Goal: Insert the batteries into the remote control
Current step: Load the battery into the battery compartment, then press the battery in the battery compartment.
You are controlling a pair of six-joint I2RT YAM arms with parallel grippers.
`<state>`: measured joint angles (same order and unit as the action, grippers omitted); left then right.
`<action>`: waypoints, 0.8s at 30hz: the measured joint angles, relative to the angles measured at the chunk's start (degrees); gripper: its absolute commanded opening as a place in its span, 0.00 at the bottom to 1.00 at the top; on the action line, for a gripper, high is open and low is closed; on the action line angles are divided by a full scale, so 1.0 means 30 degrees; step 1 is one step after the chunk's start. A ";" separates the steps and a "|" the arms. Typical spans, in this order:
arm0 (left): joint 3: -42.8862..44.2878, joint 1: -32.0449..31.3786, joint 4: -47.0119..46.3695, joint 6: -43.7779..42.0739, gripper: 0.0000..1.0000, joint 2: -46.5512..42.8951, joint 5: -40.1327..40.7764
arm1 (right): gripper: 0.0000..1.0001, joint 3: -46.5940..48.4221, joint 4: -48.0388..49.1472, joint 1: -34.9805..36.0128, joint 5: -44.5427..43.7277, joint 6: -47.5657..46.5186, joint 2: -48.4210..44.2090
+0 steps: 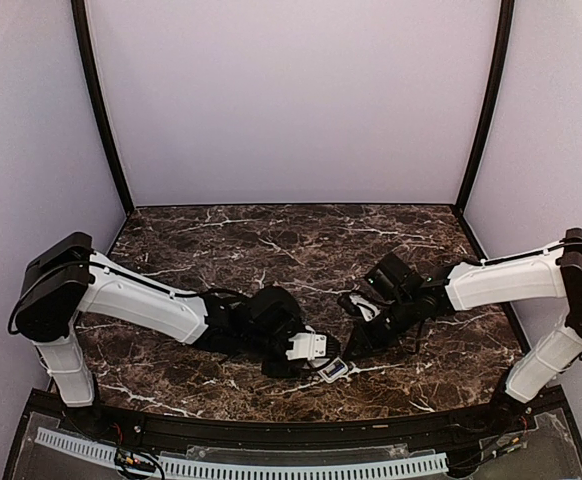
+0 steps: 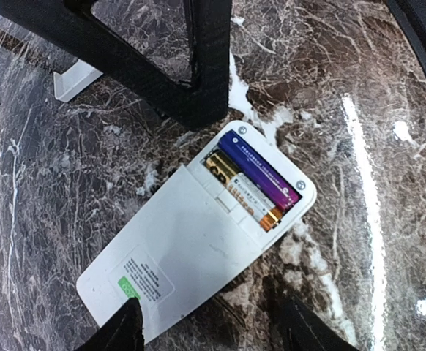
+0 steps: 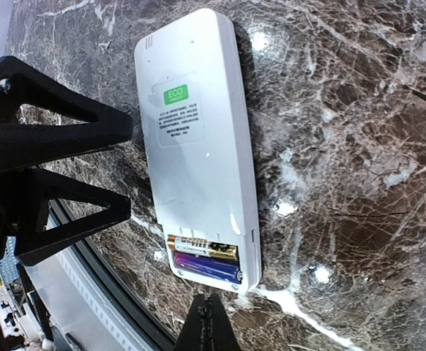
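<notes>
The white remote control point(image 2: 191, 248) lies back-up on the marble, its battery bay uncovered. Two batteries sit side by side in the bay, a purple-blue one point(image 2: 260, 168) and a gold-and-white one point(image 2: 235, 189). My left gripper point(image 2: 213, 333) stands open near the remote's label end; one fingertip point(image 2: 121, 329) overlaps its corner and the other is clear of it. My right gripper point(image 3: 209, 322) is shut with nothing in it, its tips just off the remote's point(image 3: 198, 146) battery end, near the purple battery point(image 3: 206, 269). From above, the remote point(image 1: 333, 370) lies between both grippers.
The small flat white piece point(image 2: 74, 80) beyond the right gripper's black fingers point(image 2: 198, 66) is that gripper's camera mount. The table's dark front rim point(image 3: 118, 292) runs close beside the remote. The left arm's open fingers point(image 3: 59, 139) are both left of the remote in the right wrist view.
</notes>
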<state>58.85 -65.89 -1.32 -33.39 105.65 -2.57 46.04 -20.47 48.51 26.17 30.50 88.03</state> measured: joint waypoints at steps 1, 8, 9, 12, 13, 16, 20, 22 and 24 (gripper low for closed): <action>-0.0117 0.0000 0.0022 0.0044 0.64 -0.0240 -0.0044 | 0.00 0.0000 0.0073 0.0000 0.0080 0.0000 0.0007; -0.0969 0.0000 -0.0146 0.0423 0.64 -0.2062 -0.0277 | 0.00 -0.0015 0.0525 0.0000 0.0372 -0.0066 0.0495; -0.0991 0.0000 -0.0182 0.0452 0.64 -0.2106 -0.0277 | 0.00 -0.0022 0.0576 0.0000 0.0379 -0.0073 0.0648; -0.1064 0.0000 -0.0189 0.0539 0.65 -0.2106 -0.0277 | 0.00 -0.0036 0.0780 0.0000 0.0386 -0.0146 0.1100; -0.1078 0.0000 -0.0182 0.0554 0.65 -0.2106 -0.0270 | 0.00 -0.0036 0.0874 0.0000 0.0386 -0.0182 0.1275; -0.1115 0.0000 -0.0197 0.0568 0.65 -0.2106 -0.0262 | 0.00 -0.0044 0.1158 -0.0029 0.0444 -0.0284 0.1814; -0.1166 0.0000 -0.0197 0.0576 0.64 -0.2106 -0.0146 | 0.00 -0.0051 0.1792 -0.0066 0.0707 -0.0364 0.2091; -0.1180 0.0000 -0.0197 0.0576 0.64 -0.2106 -0.0022 | 0.00 -0.0109 0.1960 -0.0066 0.0714 -0.0401 0.2120; -0.1202 0.0000 -0.0226 0.0576 0.65 -0.2106 0.0066 | 0.00 -0.0146 0.2011 -0.0066 0.0729 -0.0430 0.2120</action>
<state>55.24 -65.89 -2.00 -31.66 99.33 -2.37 45.60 -14.44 48.31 28.36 29.21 94.39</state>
